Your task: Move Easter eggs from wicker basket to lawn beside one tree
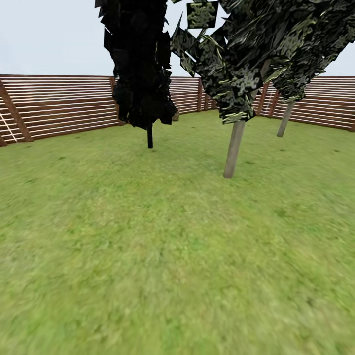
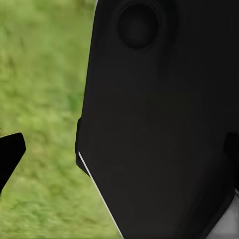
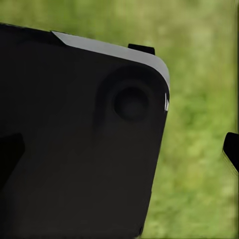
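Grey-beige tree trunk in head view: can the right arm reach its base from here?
Probably not. The slim grey-beige trunk stands well across the green lawn from the robot, with open grass between. Nothing blocks the way; the base likely has to drive closer first.

A large black robot body panel (image 2: pixel 159 129) takes up most of the frame, from about the twelve o'clock position round through three o'clock to six o'clock. Its surface is smooth and dark, with a shallow round recess (image 2: pixel 137 25) near twelve o'clock. A thin pale edge runs along its lower side towards six o'clock. Behind it, blurred mottled green lawn (image 2: pixel 45 74) fills the nine o'clock side from top to bottom. At about eight o'clock, a small black pointed piece (image 2: pixel 10 157) juts in from the frame edge; what it belongs to cannot be told.
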{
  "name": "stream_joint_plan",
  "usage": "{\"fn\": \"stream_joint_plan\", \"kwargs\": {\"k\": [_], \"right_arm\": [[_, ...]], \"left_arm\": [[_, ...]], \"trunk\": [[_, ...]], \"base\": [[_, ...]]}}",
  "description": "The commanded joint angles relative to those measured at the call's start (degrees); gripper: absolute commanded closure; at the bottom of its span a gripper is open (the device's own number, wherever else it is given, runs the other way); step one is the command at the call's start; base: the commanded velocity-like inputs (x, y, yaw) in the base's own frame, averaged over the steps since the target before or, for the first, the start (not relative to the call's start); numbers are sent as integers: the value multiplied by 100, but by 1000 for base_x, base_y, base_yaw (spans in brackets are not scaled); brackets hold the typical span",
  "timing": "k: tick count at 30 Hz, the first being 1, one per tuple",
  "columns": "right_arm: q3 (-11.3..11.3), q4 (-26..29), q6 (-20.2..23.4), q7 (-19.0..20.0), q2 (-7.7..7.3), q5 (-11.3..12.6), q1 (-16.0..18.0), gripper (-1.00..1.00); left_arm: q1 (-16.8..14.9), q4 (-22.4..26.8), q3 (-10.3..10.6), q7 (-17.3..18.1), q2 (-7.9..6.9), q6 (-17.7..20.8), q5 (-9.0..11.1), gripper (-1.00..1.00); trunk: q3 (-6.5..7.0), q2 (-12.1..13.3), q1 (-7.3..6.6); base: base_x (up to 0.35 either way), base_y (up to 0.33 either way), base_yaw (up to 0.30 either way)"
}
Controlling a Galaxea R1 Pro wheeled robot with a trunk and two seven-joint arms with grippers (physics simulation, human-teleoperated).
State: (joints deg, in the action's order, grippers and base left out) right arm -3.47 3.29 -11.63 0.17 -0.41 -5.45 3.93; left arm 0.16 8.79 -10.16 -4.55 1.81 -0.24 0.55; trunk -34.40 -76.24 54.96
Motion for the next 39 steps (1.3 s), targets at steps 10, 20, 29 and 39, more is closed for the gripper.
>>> {"fn": "stream_joint_plan", "kwargs": {"k": [10,20,29,39], "right_arm": [[-14,-25,-6,-8,-5,22,3,-100],[-14,-26,-6,-9,-4,26,3,-100],[-14,-24,-6,-9,-3,25,3,-100],[-14,-24,-6,-9,-3,25,3,-100]], "left_arm": [[1,9,-16,-11,0,-2,6,-100],[2,9,-15,-11,3,-2,6,-100],[1,9,-12,-11,3,-2,-2,-100],[1,9,-6,-11,3,-2,4,-100]], "trunk": [[-4,-2,3],[-4,-2,3],[-4,-2,3],[-4,-2,3]], "base": [[331,0,0],[331,0,0],[332,0,0],[332,0,0]]}}
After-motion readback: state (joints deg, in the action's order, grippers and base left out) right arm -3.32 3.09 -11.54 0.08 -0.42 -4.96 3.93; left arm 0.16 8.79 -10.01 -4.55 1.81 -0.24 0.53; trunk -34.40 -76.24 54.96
